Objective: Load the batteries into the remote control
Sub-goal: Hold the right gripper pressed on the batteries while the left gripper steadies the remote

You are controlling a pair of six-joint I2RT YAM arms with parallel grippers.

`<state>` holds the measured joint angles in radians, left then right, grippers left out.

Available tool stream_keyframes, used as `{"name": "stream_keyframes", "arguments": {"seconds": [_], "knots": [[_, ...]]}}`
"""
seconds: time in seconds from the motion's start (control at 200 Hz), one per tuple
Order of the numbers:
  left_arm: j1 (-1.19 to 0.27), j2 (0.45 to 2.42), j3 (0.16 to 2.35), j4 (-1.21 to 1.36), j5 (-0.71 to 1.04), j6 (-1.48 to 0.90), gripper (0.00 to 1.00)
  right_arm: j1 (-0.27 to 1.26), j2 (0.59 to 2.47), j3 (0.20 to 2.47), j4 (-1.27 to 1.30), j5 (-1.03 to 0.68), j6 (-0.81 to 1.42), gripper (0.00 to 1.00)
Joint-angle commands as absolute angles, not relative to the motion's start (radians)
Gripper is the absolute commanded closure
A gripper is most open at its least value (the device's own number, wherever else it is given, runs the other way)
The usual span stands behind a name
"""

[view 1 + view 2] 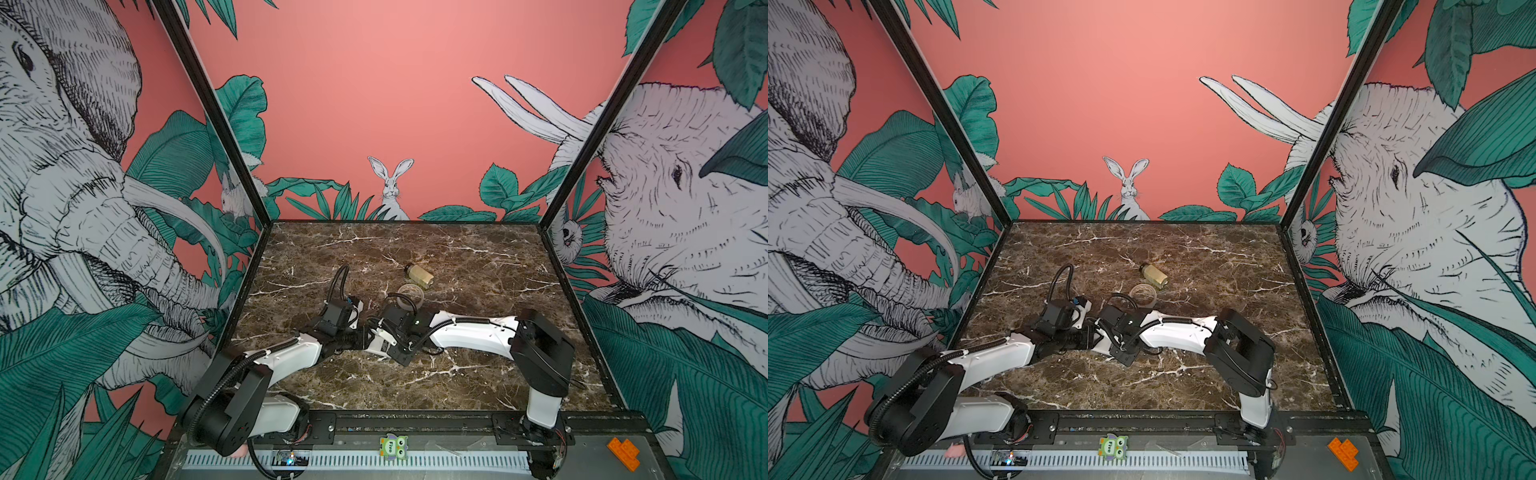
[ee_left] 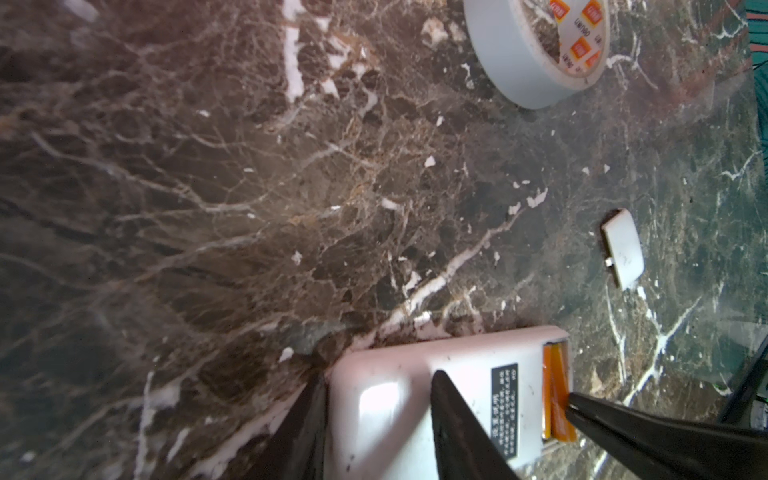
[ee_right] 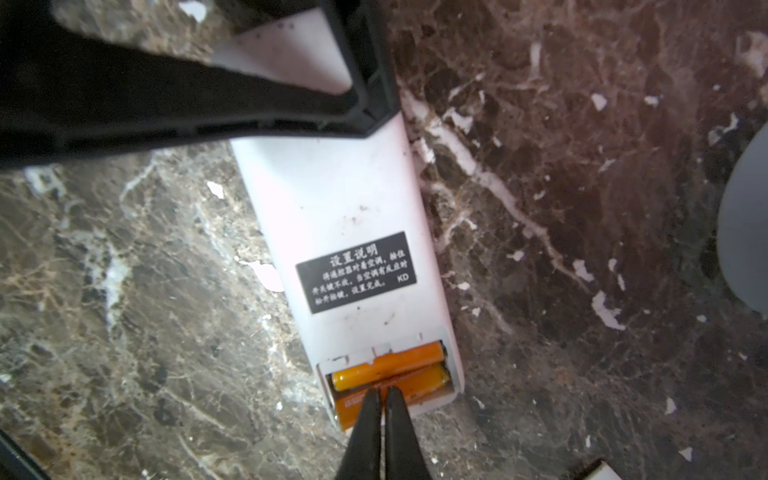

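Status: the remote (image 3: 353, 199) lies back-up on the table (image 3: 582, 208), with its open bay directly beneath the right pincer (image 3: 382, 395).

Both batteries (image 3: 390, 363) are in the bay. The one under the tips sits crooked and is judged not fully home. The cover (image 2: 622, 249) lies well clear of both pincers.

Remaining: press that battery flat.

Right pincer: closed, holding nothing, tips touching the crooked battery.

Left pincer (image 2: 376, 380): fingers stand apart about the remote's far end, one across its back. I cannot tell whether it clamps or merely pins.

Both arms reach low, wrists nearly meeting.
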<state>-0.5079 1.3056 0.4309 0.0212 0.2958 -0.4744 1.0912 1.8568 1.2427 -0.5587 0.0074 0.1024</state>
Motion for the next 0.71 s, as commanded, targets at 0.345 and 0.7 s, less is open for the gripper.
{"name": "stream_keyframes", "arguments": {"seconds": [0.345,0.7], "knots": [[-0.508,1.331,0.389,-0.075,0.288,-0.474,0.57,1.1,1.864,1.233,-0.603,-0.017,0.108,0.95],[-0.508,1.336,0.393,-0.076,0.287,-0.472,0.57,1.103,1.883,1.221,-0.612,-0.011,0.107,0.96]]}}
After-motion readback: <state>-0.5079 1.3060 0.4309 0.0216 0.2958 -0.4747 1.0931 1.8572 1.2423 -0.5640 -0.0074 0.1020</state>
